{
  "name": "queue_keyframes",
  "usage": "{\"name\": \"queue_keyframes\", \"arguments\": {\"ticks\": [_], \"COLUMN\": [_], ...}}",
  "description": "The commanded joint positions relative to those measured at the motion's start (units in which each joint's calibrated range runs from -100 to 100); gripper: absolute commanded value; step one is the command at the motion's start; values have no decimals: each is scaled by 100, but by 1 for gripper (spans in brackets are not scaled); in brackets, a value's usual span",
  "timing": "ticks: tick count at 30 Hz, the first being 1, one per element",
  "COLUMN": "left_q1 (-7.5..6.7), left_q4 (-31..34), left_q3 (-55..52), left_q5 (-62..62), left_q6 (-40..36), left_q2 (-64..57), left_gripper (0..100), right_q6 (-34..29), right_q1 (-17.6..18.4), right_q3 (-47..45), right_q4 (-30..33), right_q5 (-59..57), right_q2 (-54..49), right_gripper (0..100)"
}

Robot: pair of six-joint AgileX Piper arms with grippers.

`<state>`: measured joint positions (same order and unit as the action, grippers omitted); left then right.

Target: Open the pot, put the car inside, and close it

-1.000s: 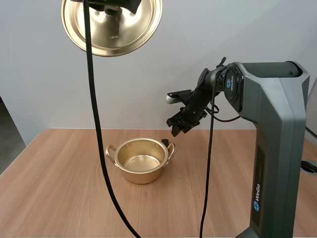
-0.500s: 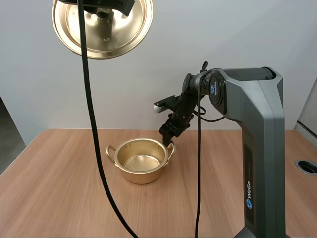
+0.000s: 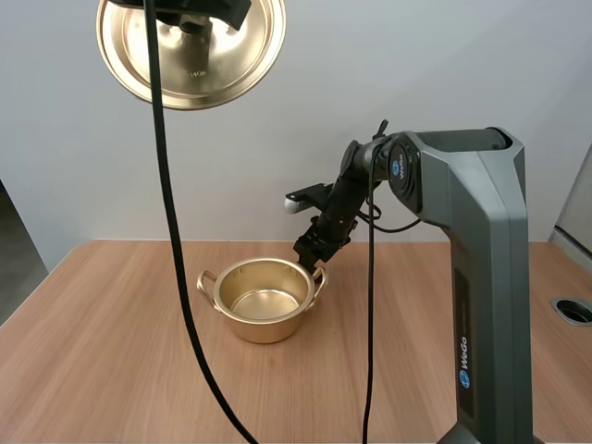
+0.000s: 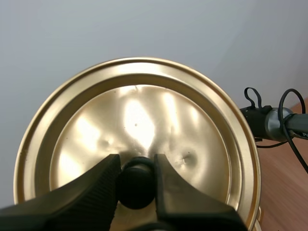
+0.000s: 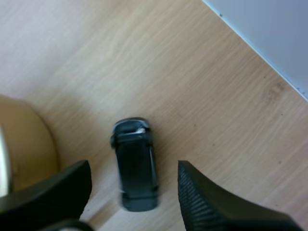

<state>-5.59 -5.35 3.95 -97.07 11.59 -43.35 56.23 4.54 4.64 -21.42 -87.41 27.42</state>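
Observation:
The gold pot stands open on the wooden table. Its gold lid hangs high in the air, top showing, with my left gripper on it. Seen from the left wrist, the left gripper is shut on the lid's black knob, the lid spreading beyond it. My right gripper hovers just behind the pot's right handle. From the right wrist, the right gripper is open, its fingers straddling a small black car that lies on the table beside the pot.
The wooden table has bare wood to the left, right and front of the pot. A round grommet hole sits at the table's right edge. A white wall stands close behind the table.
My right gripper has swung left and down, from above the pot's right side to just behind its handle. The held lid shifted slightly left a second ago, then stayed still.

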Motion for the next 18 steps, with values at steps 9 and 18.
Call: {"name": "queue_keyframes", "arguments": {"ticks": [9,18], "left_q1": [1,1], "left_q4": [0,0], "left_q3": [-7,-7], "left_q5": [-13,-70], "left_q6": [4,4], "left_q2": [6,6], "left_gripper": [0,0], "right_q6": [151,161], "right_q1": [58,109], "right_q3": [3,3], "right_q4": [76,-111], "right_q5": [95,245], "right_q2": [283,316], "right_gripper": [87,39]}}
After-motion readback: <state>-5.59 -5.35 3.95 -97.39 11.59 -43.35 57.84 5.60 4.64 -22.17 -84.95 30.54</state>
